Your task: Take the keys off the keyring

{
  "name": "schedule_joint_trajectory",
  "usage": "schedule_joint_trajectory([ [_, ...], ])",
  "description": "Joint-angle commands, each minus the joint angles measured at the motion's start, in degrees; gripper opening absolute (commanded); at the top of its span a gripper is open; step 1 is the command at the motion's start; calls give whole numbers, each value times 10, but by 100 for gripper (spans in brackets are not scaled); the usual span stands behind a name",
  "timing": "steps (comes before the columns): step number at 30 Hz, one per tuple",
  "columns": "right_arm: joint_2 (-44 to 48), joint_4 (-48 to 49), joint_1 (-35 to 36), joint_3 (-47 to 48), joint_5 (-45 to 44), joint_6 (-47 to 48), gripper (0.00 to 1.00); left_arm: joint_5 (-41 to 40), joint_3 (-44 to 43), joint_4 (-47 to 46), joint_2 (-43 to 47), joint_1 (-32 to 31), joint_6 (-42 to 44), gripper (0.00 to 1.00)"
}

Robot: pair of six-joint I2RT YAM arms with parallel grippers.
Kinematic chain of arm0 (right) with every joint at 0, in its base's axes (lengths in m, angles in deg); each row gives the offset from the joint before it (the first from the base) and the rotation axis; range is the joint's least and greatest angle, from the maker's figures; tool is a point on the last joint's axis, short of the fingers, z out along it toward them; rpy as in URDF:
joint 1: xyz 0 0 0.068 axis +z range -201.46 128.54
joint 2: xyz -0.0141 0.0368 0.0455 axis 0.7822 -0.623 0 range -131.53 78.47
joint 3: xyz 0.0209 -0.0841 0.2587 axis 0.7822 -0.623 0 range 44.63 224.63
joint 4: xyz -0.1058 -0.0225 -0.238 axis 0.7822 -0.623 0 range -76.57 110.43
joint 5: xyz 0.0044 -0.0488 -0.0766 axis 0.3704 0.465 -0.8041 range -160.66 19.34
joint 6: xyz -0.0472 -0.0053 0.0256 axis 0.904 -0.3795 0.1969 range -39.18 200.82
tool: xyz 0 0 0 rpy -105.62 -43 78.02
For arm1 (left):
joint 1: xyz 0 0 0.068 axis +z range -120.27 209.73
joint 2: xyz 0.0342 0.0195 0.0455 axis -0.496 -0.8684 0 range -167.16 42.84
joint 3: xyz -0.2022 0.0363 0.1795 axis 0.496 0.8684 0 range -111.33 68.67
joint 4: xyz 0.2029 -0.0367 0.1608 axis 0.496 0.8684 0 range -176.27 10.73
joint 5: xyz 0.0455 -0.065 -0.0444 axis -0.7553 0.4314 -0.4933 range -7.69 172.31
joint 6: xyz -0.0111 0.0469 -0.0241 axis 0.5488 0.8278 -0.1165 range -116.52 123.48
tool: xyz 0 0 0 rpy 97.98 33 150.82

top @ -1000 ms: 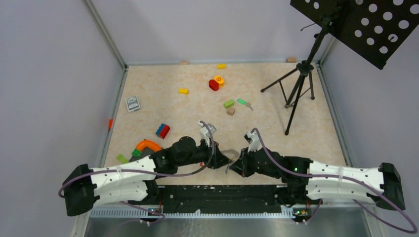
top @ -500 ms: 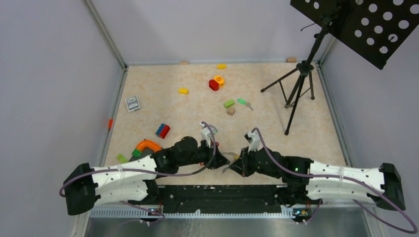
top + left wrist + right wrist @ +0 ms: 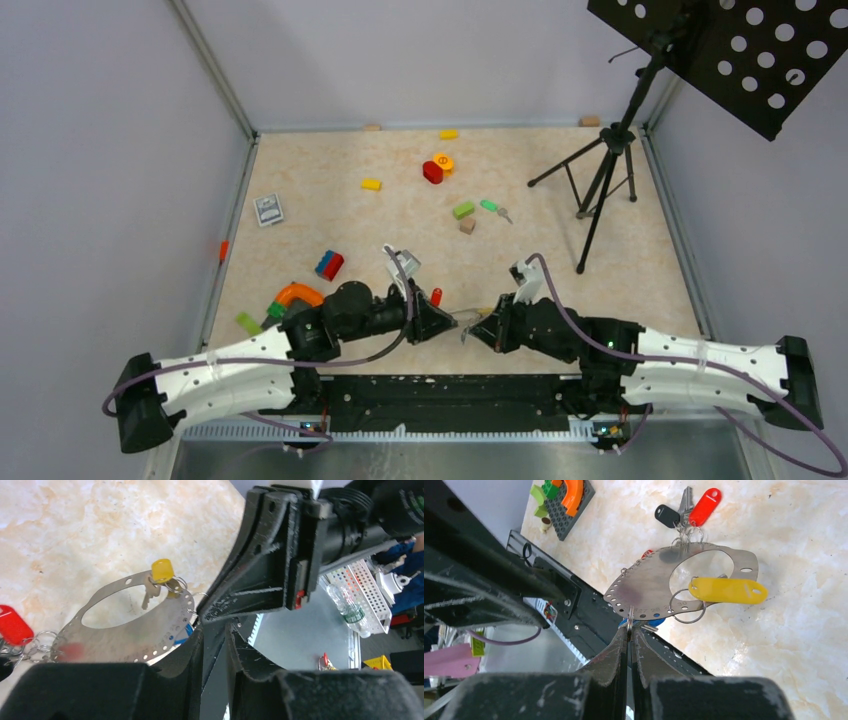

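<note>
The keyring (image 3: 651, 587) is a grey perforated metal loop with small rings; it hangs well above the table between my grippers (image 3: 467, 317). My right gripper (image 3: 629, 630) is shut on one small ring at the loop's near edge. A blue-headed key (image 3: 653, 623) lies under that edge. A red tag (image 3: 704, 505), a silver key (image 3: 685, 497) and a black key head (image 3: 667, 515) hang at the far end, and a yellow tag (image 3: 726, 590) hangs across the loop's hole. My left gripper (image 3: 215, 632) sits beside the loop (image 3: 125, 625), jaws a narrow gap apart with nothing seen between them.
An orange curved toy on a grey plate (image 3: 297, 295) lies behind the left arm, with a blue-red brick (image 3: 329, 264) behind it. A green-headed key (image 3: 493, 208), small bricks (image 3: 463, 210) and a red block (image 3: 433, 171) lie farther back. A tripod (image 3: 600, 180) stands at the back right.
The left gripper has drawn back to the left, away from the right gripper. The right gripper has shifted slightly right, and the loop with its red tag now shows between them.
</note>
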Motion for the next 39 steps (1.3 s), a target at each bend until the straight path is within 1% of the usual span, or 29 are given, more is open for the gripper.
schedule_joint_trajectory([
  [1,0,12,7,38,-31,-55,0,25,27,-63,23,-15,17,27],
  [4,-7,24,6,38,-32,-84,0,21,28,-64,32,-37,47,30],
  [7,-10,38,6,37,-36,-100,0,15,27,-42,38,-56,65,31],
  [13,-19,56,6,48,-31,-102,0,-44,42,-11,51,-101,69,32],
  [19,-21,68,7,54,-15,-101,0,-65,59,-8,59,-103,67,34],
  [23,-30,69,6,65,-2,-95,0,-54,69,-26,48,-104,74,36],
  [30,-32,78,7,68,9,-92,0,-68,79,-36,43,-104,94,46],
  [36,-31,78,6,68,14,-90,0,-83,93,-44,52,-105,96,50],
  [39,-32,81,7,67,18,-90,0,-109,99,-55,56,-105,99,51],
])
